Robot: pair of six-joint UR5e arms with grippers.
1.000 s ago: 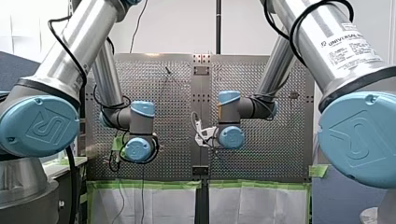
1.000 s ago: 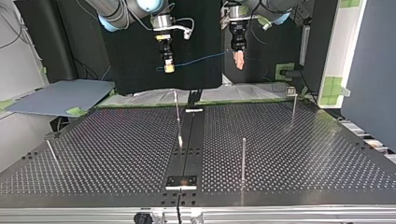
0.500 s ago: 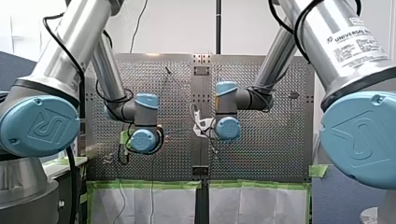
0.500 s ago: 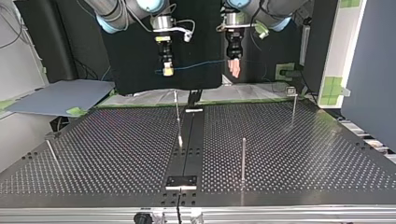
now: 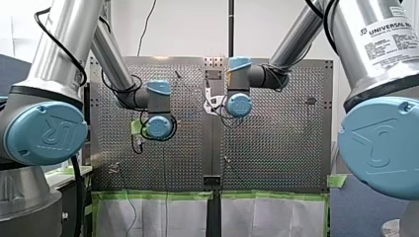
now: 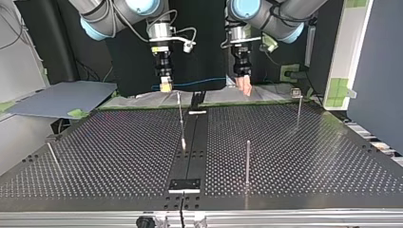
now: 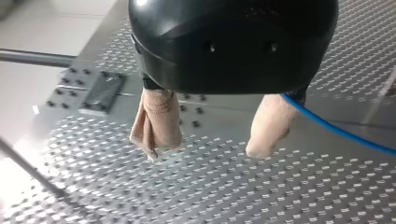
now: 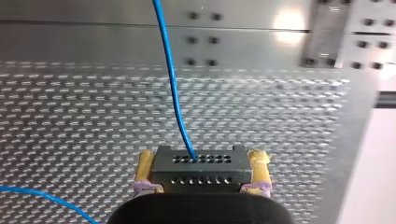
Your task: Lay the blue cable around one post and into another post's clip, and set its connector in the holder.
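Note:
In the right wrist view my right gripper [image 8: 201,184] is shut on a dark grey connector [image 8: 201,167]. The blue cable [image 8: 173,84] runs out of the connector's face, away over the perforated table. In the top view that gripper [image 6: 165,85] hangs at the left, above the table's far edge, and the cable [image 6: 199,84] stretches across to my left gripper [image 6: 244,86]. In the left wrist view my left gripper [image 7: 210,140] stands open with beige pads. The cable [image 7: 336,133] passes across the base of one finger [image 7: 268,123] and nothing lies between the two.
In the top view, thin metal posts stand on the table: one near the centre strip [image 6: 180,114], one nearer the front [image 6: 247,161], one with a small head at the far right [image 6: 298,107]. A leaning rod [image 6: 52,153] is at the left. A small plate [image 6: 185,184] sits on the centre strip.
In the top view both grippers have come down toward the table's far edge, and the cable between them has come down with them. The grip on the connector is unchanged.

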